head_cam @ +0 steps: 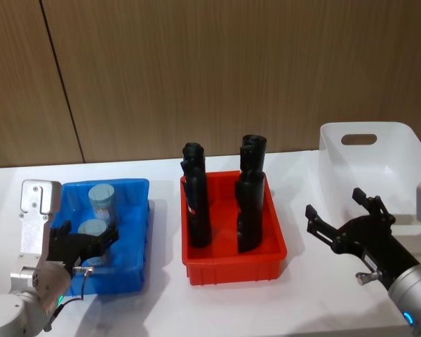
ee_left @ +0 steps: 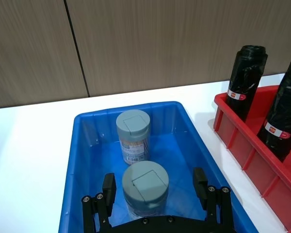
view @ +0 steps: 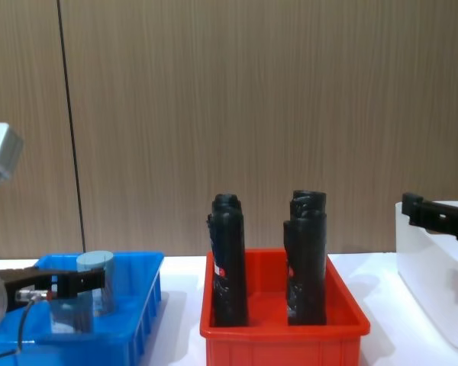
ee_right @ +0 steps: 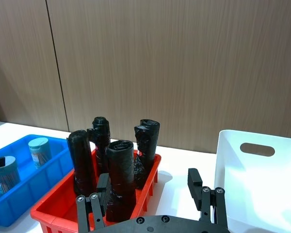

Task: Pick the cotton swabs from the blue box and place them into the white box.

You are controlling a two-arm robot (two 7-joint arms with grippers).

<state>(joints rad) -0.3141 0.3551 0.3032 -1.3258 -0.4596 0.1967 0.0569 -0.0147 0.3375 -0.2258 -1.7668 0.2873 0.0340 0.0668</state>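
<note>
My left gripper point(ee_left: 154, 180) stood wide open astride the near tub point(ee_left: 145, 177), holding nothing. I judged it light, rigid and slick, best squeezed mid-body. My right gripper point(head_cam: 333, 202) hung open by the white box point(head_cam: 407, 135).

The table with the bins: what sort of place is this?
Probably an indoor robot test bench: a white table against a wood-panelled wall, with a blue box, red bin and white box lined up.

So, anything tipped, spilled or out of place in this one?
Nothing stands out. Both cotton swab tubs stand upright in the blue box, lids on, with the left gripper open around the nearer one. The black rolls stand in the red bin, and the white box sits upright with the right gripper open beside it.
</note>
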